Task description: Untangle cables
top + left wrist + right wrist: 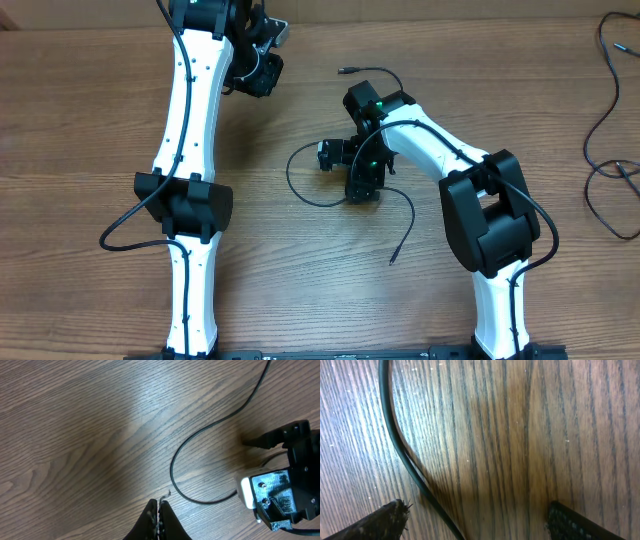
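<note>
A brown worktop (80, 120) with a wood-grain finish fills every view. Its grain runs side to side in the overhead view, slantwise in the left wrist view and top to bottom in the right wrist view. A pale sheen lies across it, and tiny light specks show up close.

No text, label, brand, number or sign can be read in any of the three views.

Even overhead light bathes the brown wood-grain table (80, 120), casting soft shadows; pale glare streaks both wrist views, the right close-up slightly blurred.
</note>
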You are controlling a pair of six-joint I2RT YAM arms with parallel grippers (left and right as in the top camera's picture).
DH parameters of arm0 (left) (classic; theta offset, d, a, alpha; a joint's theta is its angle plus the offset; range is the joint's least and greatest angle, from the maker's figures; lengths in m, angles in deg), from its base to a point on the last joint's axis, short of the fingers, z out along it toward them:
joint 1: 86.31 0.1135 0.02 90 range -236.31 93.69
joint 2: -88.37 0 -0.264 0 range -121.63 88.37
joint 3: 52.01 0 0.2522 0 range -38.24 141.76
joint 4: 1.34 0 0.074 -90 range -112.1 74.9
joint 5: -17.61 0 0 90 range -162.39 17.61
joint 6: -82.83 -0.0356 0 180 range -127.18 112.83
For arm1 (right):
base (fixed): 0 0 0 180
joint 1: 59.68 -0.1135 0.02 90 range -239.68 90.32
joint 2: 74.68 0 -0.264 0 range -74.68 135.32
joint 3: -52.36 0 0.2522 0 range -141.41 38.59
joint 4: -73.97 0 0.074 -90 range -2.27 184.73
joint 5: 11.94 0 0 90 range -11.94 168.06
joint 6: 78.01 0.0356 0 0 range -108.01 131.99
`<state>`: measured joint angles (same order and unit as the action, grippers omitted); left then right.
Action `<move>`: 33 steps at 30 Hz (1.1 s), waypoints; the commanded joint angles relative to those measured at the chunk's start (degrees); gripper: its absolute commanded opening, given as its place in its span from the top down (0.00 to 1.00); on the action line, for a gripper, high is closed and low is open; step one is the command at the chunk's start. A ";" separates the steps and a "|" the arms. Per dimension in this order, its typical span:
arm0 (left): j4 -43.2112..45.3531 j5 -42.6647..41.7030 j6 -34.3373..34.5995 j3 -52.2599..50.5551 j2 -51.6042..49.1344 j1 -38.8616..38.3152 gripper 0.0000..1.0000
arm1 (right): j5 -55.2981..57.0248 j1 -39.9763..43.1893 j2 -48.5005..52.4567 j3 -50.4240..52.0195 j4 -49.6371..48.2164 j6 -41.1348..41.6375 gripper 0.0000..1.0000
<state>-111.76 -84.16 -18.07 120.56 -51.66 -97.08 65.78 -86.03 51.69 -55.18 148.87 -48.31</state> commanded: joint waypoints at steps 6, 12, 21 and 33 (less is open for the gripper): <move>-0.13 -0.07 -0.92 -0.20 1.16 -0.13 0.96 | -1.66 -0.59 5.44 9.99 -2.75 0.50 0.07; -0.13 -0.07 -0.90 -0.20 1.16 -0.13 0.96 | -3.13 -0.59 5.44 12.48 -3.91 0.52 0.11; -0.13 -0.07 -0.90 -0.20 1.16 -0.13 0.96 | -11.43 -0.59 5.44 16.02 -5.46 0.72 0.96; -0.13 -0.04 -0.92 -0.20 1.16 -0.11 0.96 | -19.08 -0.63 4.94 16.46 -8.44 13.81 0.96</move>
<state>-111.76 -84.14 -18.09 120.56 -51.66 -97.08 39.88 -85.90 50.09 -41.61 138.84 -32.46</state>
